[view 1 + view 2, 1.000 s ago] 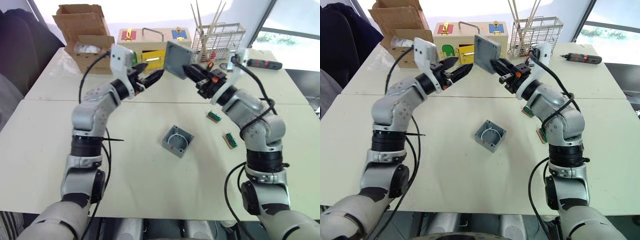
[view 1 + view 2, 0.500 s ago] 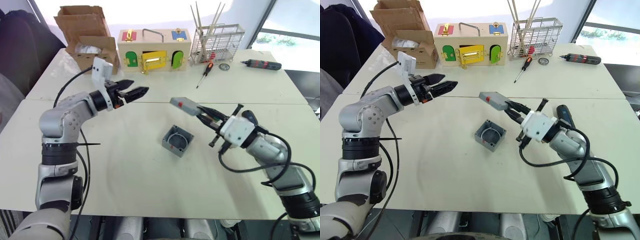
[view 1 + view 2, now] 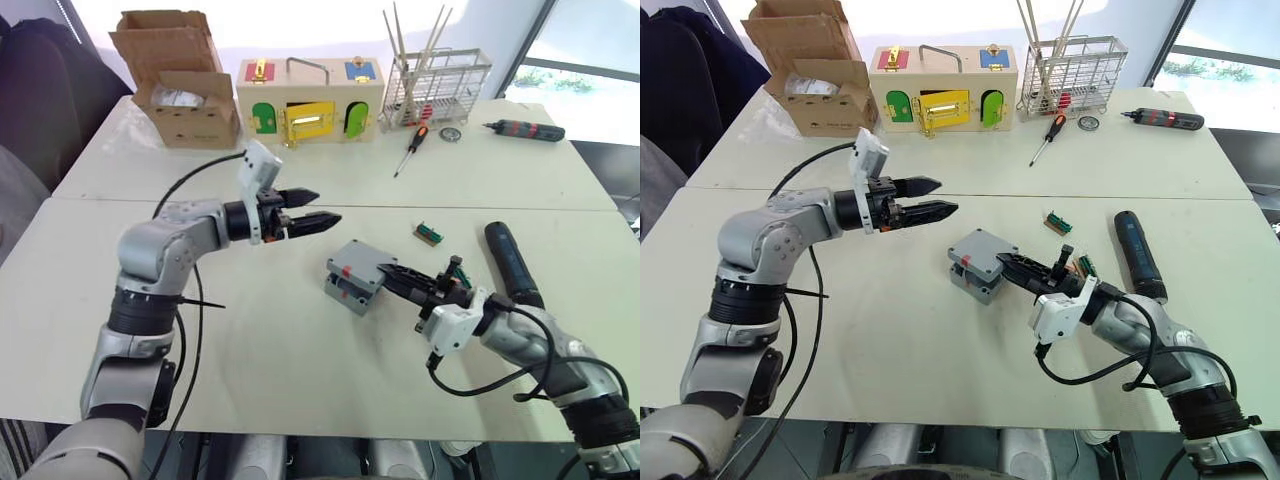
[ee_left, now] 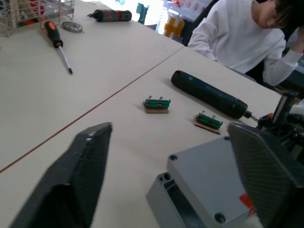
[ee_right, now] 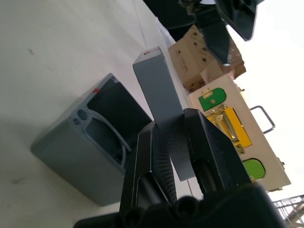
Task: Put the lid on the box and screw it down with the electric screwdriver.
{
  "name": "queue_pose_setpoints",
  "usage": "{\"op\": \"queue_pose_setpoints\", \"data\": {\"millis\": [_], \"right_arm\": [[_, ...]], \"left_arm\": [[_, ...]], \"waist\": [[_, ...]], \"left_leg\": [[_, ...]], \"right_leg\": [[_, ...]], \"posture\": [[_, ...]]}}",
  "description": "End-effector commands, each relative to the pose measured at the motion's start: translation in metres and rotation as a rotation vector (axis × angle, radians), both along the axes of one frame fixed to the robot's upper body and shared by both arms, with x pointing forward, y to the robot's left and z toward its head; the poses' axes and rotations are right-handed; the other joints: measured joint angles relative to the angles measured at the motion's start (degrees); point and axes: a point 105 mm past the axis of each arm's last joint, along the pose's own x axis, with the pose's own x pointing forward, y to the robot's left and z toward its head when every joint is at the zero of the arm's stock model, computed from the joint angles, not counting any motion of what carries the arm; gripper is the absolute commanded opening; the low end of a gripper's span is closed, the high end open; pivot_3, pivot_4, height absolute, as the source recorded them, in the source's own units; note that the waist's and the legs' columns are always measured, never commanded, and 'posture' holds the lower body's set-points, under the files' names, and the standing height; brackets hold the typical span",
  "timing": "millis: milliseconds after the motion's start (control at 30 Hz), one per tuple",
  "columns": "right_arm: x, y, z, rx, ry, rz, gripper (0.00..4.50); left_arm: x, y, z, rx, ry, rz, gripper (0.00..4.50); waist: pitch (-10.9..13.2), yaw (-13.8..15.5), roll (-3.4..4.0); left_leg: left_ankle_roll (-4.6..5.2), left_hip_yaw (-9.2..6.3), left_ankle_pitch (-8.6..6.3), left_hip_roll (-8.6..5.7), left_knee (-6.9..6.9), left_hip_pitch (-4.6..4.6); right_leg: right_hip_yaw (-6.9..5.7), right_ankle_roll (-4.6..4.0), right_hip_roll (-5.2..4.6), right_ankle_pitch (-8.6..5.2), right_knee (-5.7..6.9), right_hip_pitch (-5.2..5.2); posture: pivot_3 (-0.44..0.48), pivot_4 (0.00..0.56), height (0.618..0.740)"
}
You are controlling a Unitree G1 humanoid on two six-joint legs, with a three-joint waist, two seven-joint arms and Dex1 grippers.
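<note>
Gripping lid (image 3: 358,260) edge-on, right claw (image 3: 388,275) holds it tilted over box (image 3: 345,292).

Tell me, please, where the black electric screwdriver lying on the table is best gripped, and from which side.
Probably the middle of the electric screwdriver's thick barrel, from above. It lies flat on the table, so fingers can close across its round sides. The right hand is nearer but holds the lid over the box; the left hand is open and free.
</note>
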Motion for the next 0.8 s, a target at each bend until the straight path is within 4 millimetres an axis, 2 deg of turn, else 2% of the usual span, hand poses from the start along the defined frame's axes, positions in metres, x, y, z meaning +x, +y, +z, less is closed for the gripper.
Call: {"op": "queue_pose_setpoints", "data": {"millis": [33, 167, 367, 633, 800], "right_arm": [[0.001, 0.002, 0.004, 0.020, -0.050, -0.001, 0.10], [0.000, 0.002, -0.003, 0.002, -0.060, 0.000, 0.10], [0.001, 0.001, -0.008, -0.008, -0.069, 0.001, 0.10], [-0.001, 0.000, -0.016, -0.034, -0.069, 0.012, 0.10], [-0.003, 0.000, -0.029, -0.086, -0.056, 0.038, 0.10]], "left_arm": [[-0.011, -0.010, 0.003, -0.003, -0.032, -0.070, 2.18], [-0.017, -0.019, -0.007, 0.030, -0.014, -0.120, 0.06], [-0.024, -0.029, -0.024, 0.088, 0.001, -0.178, 0.06], [-0.030, -0.035, -0.035, 0.130, 0.001, -0.232, 0.06], [-0.031, -0.037, -0.048, 0.174, 0.013, -0.254, 0.06]], "waist": [[0.00, 0.00, 0.00], [0.00, 0.07, 0.01], [-0.01, 0.05, 0.01], [-0.01, 0.08, 0.01], [-0.01, 0.07, 0.02]], "left_leg": [[0.00, -0.01, 0.00, 0.00, -0.01, 0.00], [0.00, -0.07, 0.00, -0.02, 0.01, 0.03], [0.00, -0.11, 0.00, -0.03, 0.00, 0.10], [0.00, -0.13, 0.00, -0.03, -0.02, 0.27], [0.00, -0.13, 0.00, -0.03, -0.03, 0.35]], "right_leg": [[0.00, 0.00, 0.00, 0.00, -0.01, 0.01], [-0.01, 0.00, 0.00, 0.00, -0.07, 0.12], [-0.01, 0.00, 0.02, 0.00, -0.09, 0.22], [-0.01, 0.00, 0.03, 0.00, -0.13, 0.41], [0.00, 0.00, 0.04, 0.00, -0.14, 0.47]], "posture": [[0.000, 0.150, 0.735], [0.000, 0.150, 0.735], [0.000, 0.150, 0.735], [0.000, 0.150, 0.735], [0.000, 0.150, 0.735]]}}
